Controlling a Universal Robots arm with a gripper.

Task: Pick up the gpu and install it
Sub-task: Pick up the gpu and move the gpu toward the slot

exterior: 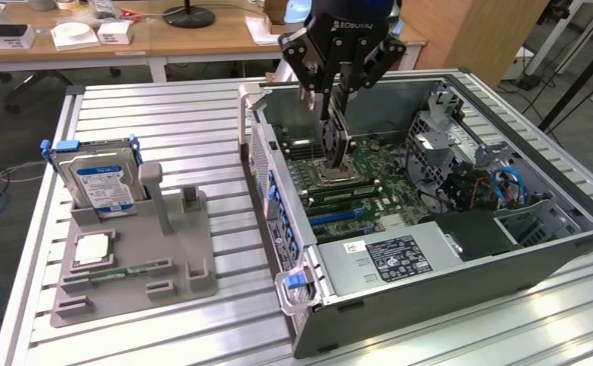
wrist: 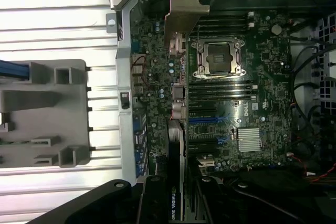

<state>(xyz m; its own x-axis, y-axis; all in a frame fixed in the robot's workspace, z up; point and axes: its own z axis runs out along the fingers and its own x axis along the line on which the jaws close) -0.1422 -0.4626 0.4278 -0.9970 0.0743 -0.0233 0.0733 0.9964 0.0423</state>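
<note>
Parts on the grey holder (exterior: 174,259), nearest in the exterior view, are partly hard to read. A hard drive (exterior: 98,179) stands upright in its slot and a memory stick (exterior: 123,271) stands on its long edge. The silver square (exterior: 93,248) beside the stick is a processor.

Just beyond, on the exterior view's right, the open computer case (exterior: 581,221) lies on its side with the motherboard (exterior: 378,168) exposed. The gripper (exterior: 329,107) hangs over it, clamped on the top edge of the gpu (exterior: 332,145). The gpu stands upright with its lower edge in the air, well above the motherboard. It touches no slot.

In the wrist view the gpu shows edge-on. Its silver bracket (wrist: 186,9) points toward the case wall and its near end is hidden between the fingers (wrist: 157,203). The arm above the gripper is cut off.

Everything rests on a table (exterior: 174,114) of pale metal slats. Behind it stand wooden desks (exterior: 205,42) with white boxes (exterior: 73,34) and a black round stand (exterior: 189,15).
</note>
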